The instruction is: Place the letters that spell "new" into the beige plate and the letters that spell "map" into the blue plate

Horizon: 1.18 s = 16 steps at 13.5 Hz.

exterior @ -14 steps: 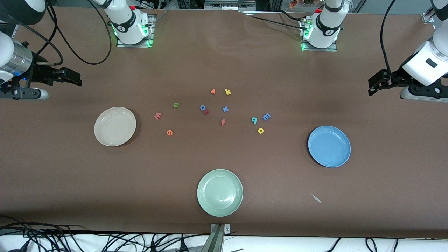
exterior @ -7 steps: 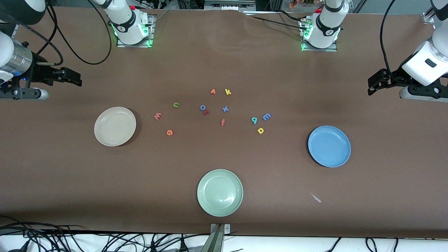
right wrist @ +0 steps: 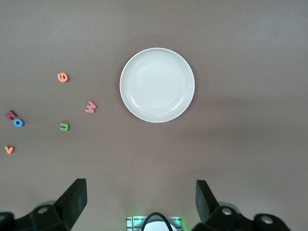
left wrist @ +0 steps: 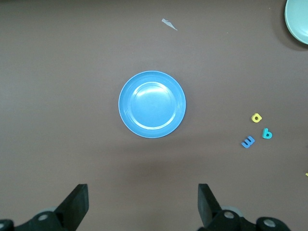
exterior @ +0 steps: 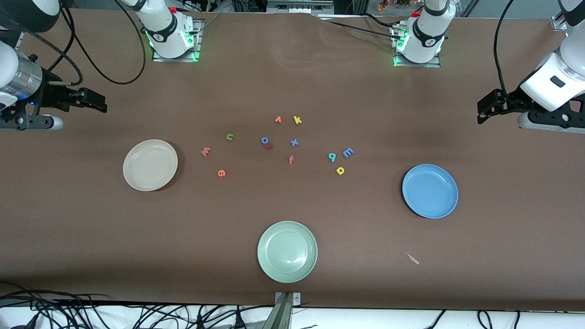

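Across the brown table (exterior: 292, 82) I am seeing three plates lying well apart: the beige plate (exterior: 150, 165) toward the right arm's end, the blue plate (exterior: 430, 191) toward the left arm's end, and a pale green plate (exterior: 287, 252) between them, nearest the front camera. Both are lying bare. The left gripper (exterior: 485, 106) is hanging over the table's edge at its own end, fingers spread wide and holding nothing; the right gripper (exterior: 97, 101) is doing likewise at its end. All letters are sitting on the table: green n (exterior: 230, 136), pink w (exterior: 206, 151) and orange e (exterior: 221, 172) near the beige plate; blue m (exterior: 348, 152), teal p (exterior: 332, 156) and yellow a (exterior: 340, 170) closer to the blue one. What looks like a dark red letter is touching the blue o (exterior: 264, 140).
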Each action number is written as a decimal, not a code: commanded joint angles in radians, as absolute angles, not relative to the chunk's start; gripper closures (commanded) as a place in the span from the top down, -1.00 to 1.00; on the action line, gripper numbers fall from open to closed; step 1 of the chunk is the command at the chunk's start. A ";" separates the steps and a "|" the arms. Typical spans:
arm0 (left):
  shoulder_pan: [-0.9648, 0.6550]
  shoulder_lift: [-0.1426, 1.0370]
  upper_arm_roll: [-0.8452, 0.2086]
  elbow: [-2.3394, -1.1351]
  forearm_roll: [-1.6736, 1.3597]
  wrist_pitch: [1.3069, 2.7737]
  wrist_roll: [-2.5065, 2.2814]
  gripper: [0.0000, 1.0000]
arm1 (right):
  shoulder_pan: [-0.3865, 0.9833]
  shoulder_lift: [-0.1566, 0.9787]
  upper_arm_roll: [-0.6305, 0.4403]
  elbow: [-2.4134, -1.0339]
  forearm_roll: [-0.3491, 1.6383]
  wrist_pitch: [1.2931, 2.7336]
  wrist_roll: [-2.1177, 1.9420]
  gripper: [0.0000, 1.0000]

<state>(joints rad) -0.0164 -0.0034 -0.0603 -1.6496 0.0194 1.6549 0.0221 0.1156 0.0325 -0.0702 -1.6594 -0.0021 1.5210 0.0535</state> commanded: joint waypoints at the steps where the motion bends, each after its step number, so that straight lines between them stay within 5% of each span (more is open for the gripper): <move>1: -0.021 0.009 -0.064 -1.617 0.032 1.631 0.023 1.00 | 0.107 0.041 -0.067 -1.638 0.017 1.505 0.038 1.00; 16: -0.020 0.008 -0.066 -1.617 0.032 1.618 0.023 1.00 | 0.107 0.041 -0.066 -1.638 0.018 1.503 0.040 1.00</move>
<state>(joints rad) -0.0155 -0.0034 -0.0657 -1.6484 0.0194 1.6447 0.0219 0.1156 0.0330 -0.0701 -1.6593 -0.0010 1.5204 0.0535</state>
